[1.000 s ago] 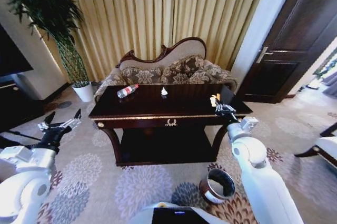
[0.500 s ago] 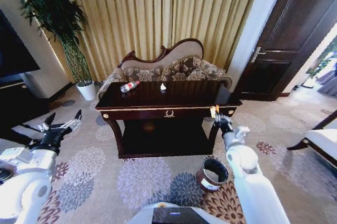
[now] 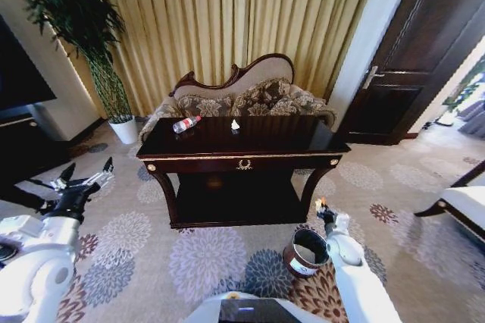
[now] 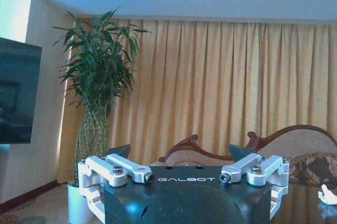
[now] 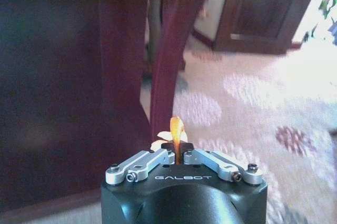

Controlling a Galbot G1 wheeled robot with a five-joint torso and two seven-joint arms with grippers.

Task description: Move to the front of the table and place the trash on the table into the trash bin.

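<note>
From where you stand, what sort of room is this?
Probably a hotel suite or formal sitting room: a carved floral sofa before gold floor-length curtains, a glossy dark table with gold trim, and flower-patterned carpet.

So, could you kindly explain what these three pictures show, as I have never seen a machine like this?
It is a wheeled robot with two arms, each ending in a two-fingered gripper. The wide picture comes from a camera on its head, looking down at a dark table in front of a sofa. The other two come from cameras on its wrists.

On the table lie a plastic bottle and a white bit of crumpled paper. A round bin stands on the carpet near the table's right leg.

The right gripper, low beside the bin, is shut on a small orange-yellow scrap. The left gripper is open, out to the left of the table, holding nothing.
</note>
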